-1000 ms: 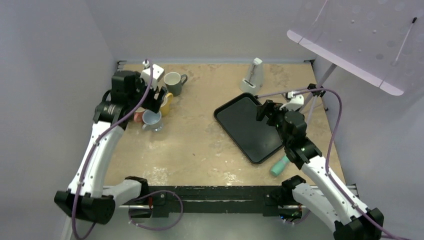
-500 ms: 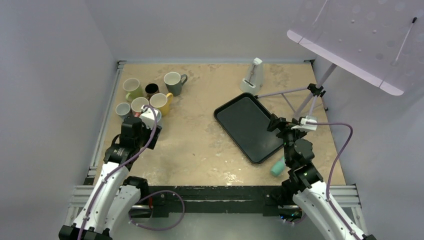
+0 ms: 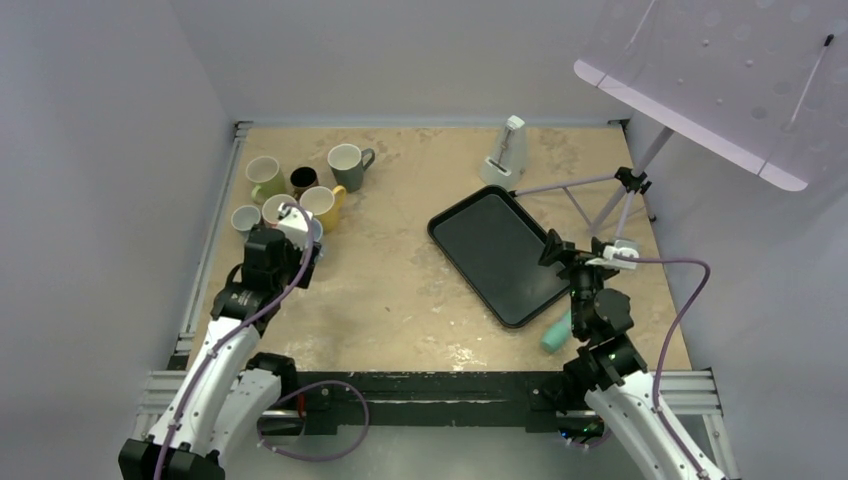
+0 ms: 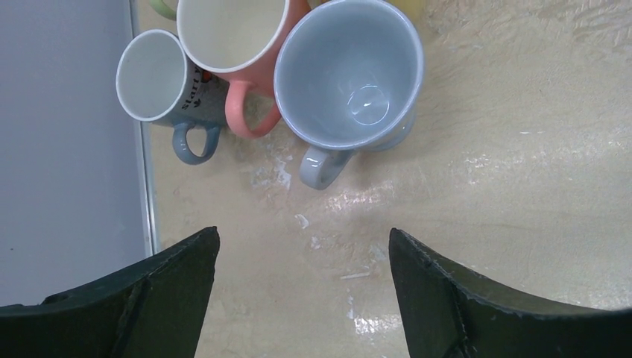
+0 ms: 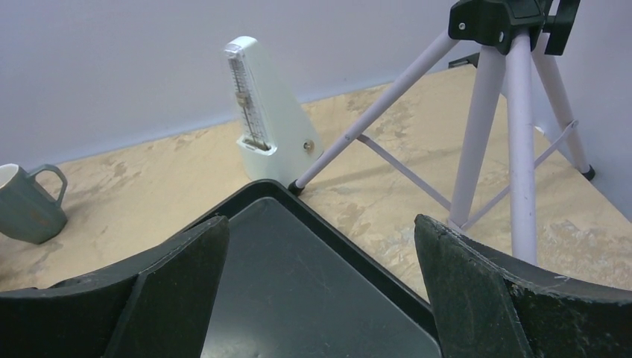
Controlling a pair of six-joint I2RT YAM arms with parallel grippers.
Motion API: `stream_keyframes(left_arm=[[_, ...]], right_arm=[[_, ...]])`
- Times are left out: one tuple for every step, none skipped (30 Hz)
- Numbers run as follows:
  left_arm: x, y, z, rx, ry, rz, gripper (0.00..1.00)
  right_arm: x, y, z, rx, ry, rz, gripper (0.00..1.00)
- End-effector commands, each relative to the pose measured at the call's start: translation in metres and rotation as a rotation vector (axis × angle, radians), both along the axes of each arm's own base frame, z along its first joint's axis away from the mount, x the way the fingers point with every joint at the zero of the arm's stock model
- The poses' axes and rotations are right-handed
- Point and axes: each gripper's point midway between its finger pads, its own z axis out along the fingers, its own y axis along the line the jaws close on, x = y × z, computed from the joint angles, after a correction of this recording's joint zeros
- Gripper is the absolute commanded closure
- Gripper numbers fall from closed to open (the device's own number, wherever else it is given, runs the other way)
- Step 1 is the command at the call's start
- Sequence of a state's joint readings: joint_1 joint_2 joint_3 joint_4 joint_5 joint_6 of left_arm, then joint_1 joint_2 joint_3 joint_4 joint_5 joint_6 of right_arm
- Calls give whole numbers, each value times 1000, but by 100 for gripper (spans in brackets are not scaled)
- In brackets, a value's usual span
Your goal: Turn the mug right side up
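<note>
- The left gripper [image 4: 302, 237] is spread wide and holds nothing; its two dark fingers [image 4: 160, 291] frame bare table [image 4: 522, 149].
- The light blue mug [image 4: 349, 74] stands upright just ahead of that gripper, well clear of both fingertips. Its mouth faces up and the glossy inside is bare.
- The mug's handle points back toward the gripper, roughly centred between the fingers.
- Ahead and to the gripper's left, a pink mug [image 4: 235, 30] sits just beside the blue one. Further left is a small grey-blue mug with lettering [image 4: 153, 74]. Both are upright.
- The right gripper [image 5: 320, 224] is also spread open and empty, hanging above the black tray [image 5: 298, 283].
- Beyond the tray's far corner, straight ahead of the right gripper, stands a white metronome [image 5: 261, 112]. A pale tripod [image 5: 507, 149] rises ahead to its right, and a grey-green mug [image 5: 26, 205] sits far off to its left.
- In the top view, a teal object [image 3: 556, 333] lies behind the right gripper beside the tray's near edge; it is too small to identify.
</note>
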State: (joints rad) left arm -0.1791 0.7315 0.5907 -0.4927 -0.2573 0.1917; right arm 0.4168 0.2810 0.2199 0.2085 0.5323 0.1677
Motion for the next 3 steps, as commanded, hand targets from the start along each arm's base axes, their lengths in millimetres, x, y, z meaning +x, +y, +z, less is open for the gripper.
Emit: stream_keyframes(left_arm=[[7, -3, 8, -33, -52, 5, 13], [7, -4, 8, -35, -51, 4, 13], [7, -4, 9, -37, -50, 8, 13]], right_arm=[[2, -3, 7, -11, -29, -16, 1], [2, -3, 7, -13, -27, -17, 1], [3, -2, 7, -16, -24, -16, 1]])
